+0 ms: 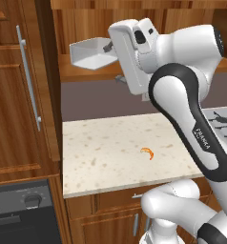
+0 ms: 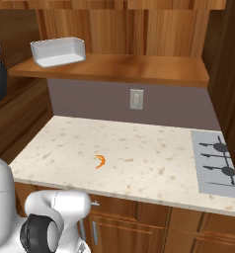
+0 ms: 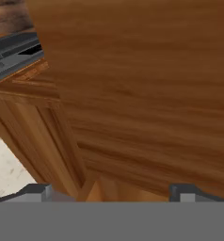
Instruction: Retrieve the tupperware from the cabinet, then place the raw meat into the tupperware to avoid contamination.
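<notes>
**Open Jaws Up by the Shelf, Tray Not Grabbed Yet**

Jaws spread wide, holding nothing. In the hand view, two dark tips far apart at the bottom, the gripper [image 3: 111, 192] facing brown wood of the cabinet [image 3: 142, 94] up close. No tray between the jaws.

White tray [image 2: 58, 51] sitting on the wood shelf [image 2: 139, 69], at its left end, open side up. In the left base view, tray [image 1: 90, 55] just beside the white hand, off to the hand's left side, maybe touching it; hard to tell from here.

Little orange shrimp [image 2: 100, 161] lying down on the speckled counter [image 2: 154, 148], far below the jaws, well apart from the tray. Stove burners [image 2: 219, 163] off to the right end of the counter.

Step in hand, as a guess: lining up to grab the tray.

Could go wrong:
- Bumping the tray with the side of the hand, pushing it deeper onto the shelf or off the edge
- Closing on the thin wall badly, so the tray tips and slips out
- Knocking the hand into the wood, since the wood sits so close to the jaws
- Dropping the tray on top of the shrimp
</notes>
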